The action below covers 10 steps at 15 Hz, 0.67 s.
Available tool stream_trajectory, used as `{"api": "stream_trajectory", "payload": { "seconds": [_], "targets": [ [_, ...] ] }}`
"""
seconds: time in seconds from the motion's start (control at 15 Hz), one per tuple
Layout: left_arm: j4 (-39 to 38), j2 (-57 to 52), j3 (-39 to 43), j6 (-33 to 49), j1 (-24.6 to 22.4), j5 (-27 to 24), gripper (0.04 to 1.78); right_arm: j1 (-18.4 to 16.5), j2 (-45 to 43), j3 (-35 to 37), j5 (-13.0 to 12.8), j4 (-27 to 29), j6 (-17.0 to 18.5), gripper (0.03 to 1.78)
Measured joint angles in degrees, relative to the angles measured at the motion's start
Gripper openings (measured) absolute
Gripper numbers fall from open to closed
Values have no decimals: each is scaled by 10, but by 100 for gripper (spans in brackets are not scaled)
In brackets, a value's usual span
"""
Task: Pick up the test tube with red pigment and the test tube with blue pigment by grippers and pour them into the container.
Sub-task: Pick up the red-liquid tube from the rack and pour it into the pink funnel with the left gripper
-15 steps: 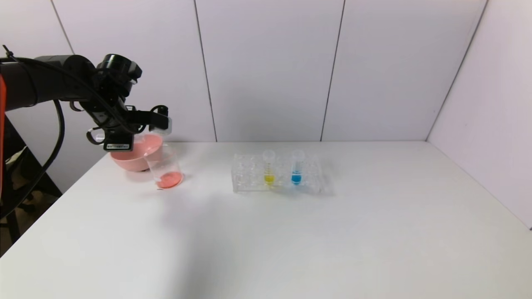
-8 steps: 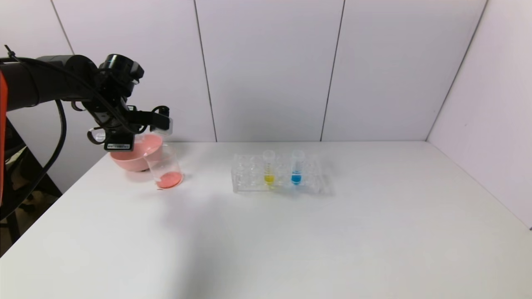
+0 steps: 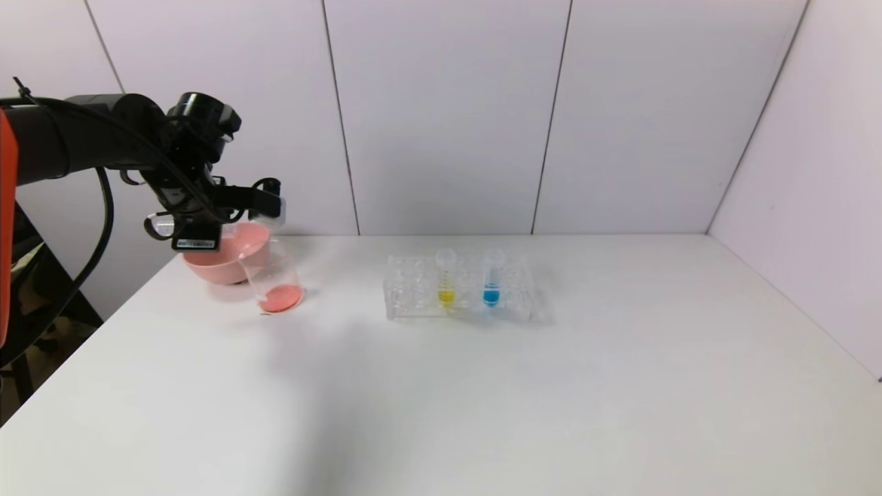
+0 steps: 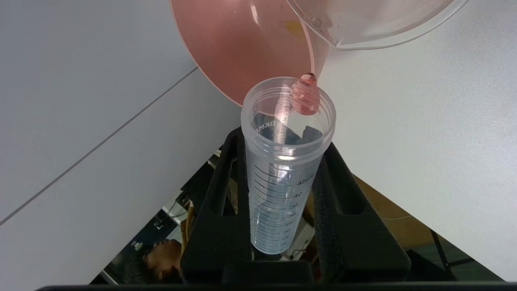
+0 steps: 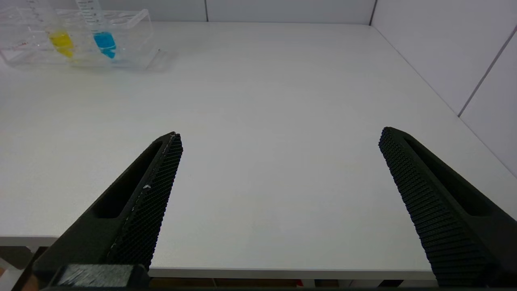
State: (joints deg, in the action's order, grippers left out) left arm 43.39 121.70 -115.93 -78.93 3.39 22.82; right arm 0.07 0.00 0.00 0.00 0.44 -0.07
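Observation:
My left gripper [image 3: 265, 204] is shut on the red-pigment test tube [image 4: 287, 178], a clear graduated tube held tipped over the container [image 3: 274, 275], with its mouth at the rim. The tube is almost drained; a red drop [image 4: 305, 95] hangs at its lip. Red liquid lies in the bottom of the clear beaker, whose rim also shows in the left wrist view [image 4: 363, 38]. The blue-pigment test tube [image 3: 492, 277] stands upright in the rack and also shows in the right wrist view [image 5: 101, 34]. My right gripper [image 5: 280, 135] is open and empty over the table's near edge, outside the head view.
A pink bowl [image 3: 210, 265] stands just behind the beaker at the table's far left. A clear tube rack [image 3: 406, 303] in the middle also holds a yellow-liquid tube [image 3: 446, 277]. White walls close the back and right sides.
My left gripper has held still with the tube in it. Everything else stays as it was.

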Motion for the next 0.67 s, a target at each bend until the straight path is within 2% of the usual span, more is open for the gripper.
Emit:
{"api": "stream_trajectory", "payload": {
  "seconds": [0.47,0.67],
  "targets": [
    [-2,-6,0,8,1,-5,45,0,0,0,0,0,0,177],
    [-7,-15,1,29,1,-28,45,0,0,0,0,0,0,178]
  ]
}}
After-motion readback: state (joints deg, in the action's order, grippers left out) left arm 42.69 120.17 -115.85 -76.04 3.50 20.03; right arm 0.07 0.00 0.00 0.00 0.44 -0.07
